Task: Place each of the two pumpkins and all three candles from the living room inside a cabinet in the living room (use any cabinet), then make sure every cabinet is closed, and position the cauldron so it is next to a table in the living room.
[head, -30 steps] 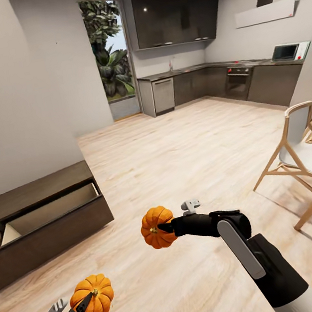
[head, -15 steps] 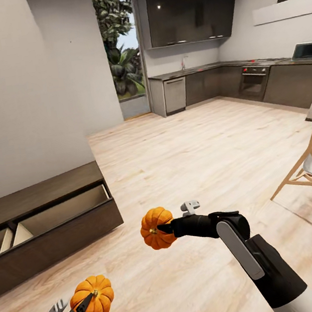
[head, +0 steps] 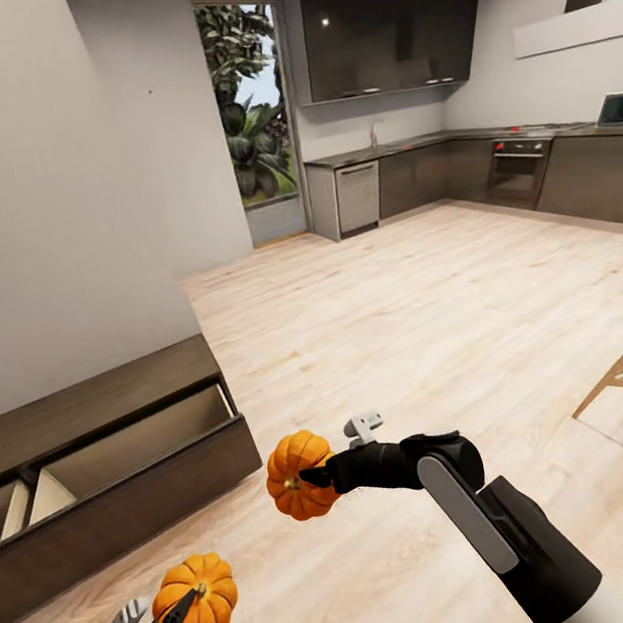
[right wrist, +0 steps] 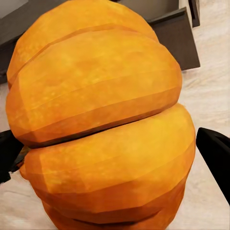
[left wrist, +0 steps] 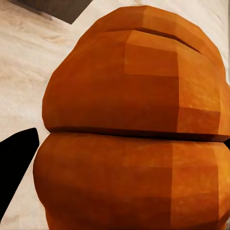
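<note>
Open-plan room with pale wood floor [head: 437,331] and a dark kitchen [head: 450,167] sitting at the upper right. The left gripper [head: 175,618] is clamping one pumpkin [head: 198,602] at lower left, and the right gripper [head: 314,478] is squeezing the other pumpkin [head: 296,474] mid-frame. The cabinet [head: 108,487] is sitting at the left with its drawers pulled open.

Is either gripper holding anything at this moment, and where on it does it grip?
Yes. The left gripper pinches one pumpkin at its stem end; the right gripper pinches the other pumpkin likewise, near its stem.
</note>
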